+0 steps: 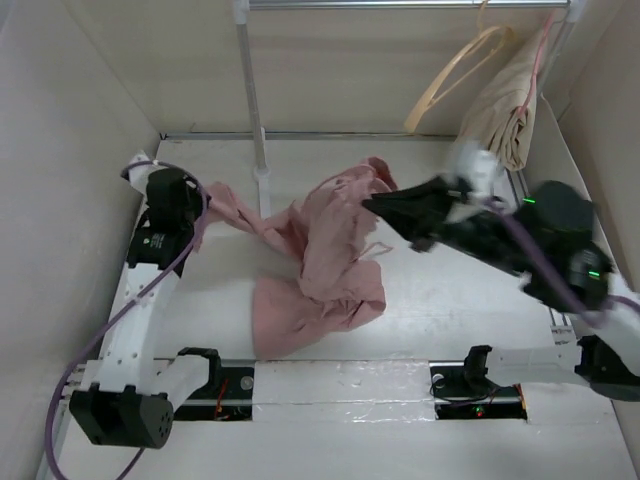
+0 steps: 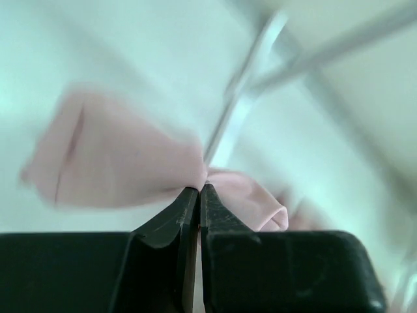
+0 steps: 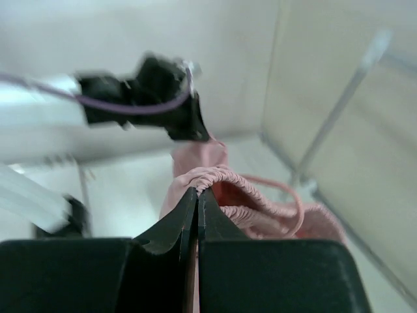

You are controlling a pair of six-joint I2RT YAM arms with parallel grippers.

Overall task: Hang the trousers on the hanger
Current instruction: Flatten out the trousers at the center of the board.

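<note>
1. Dusty-pink trousers (image 1: 320,262) in a crumpled heap at the middle of the table (image 1: 450,300), with one thin end drawn out to the left and another bunched at the far right of the heap.
2. Left gripper (image 1: 207,197) pressed together on the leftward end of the cloth. In the left wrist view, tips closed tight, with blurred pink fabric pinched between them.
3. Right gripper (image 1: 372,204) clamped on the gathered waistband at the heap's far right end. In the right wrist view, ruched elastic caught right between the tips, with a drawstring looping off to the right.
4. Pale cream hanger (image 1: 455,72) tilted, hanging from the rail (image 1: 400,4) at the back right, well apart from the trousers.
5. Folded beige garment (image 1: 505,115) just right of the hanger, on the same rail.
6. White upright pole (image 1: 252,90) behind the heap, toward the back of the table.
</note>
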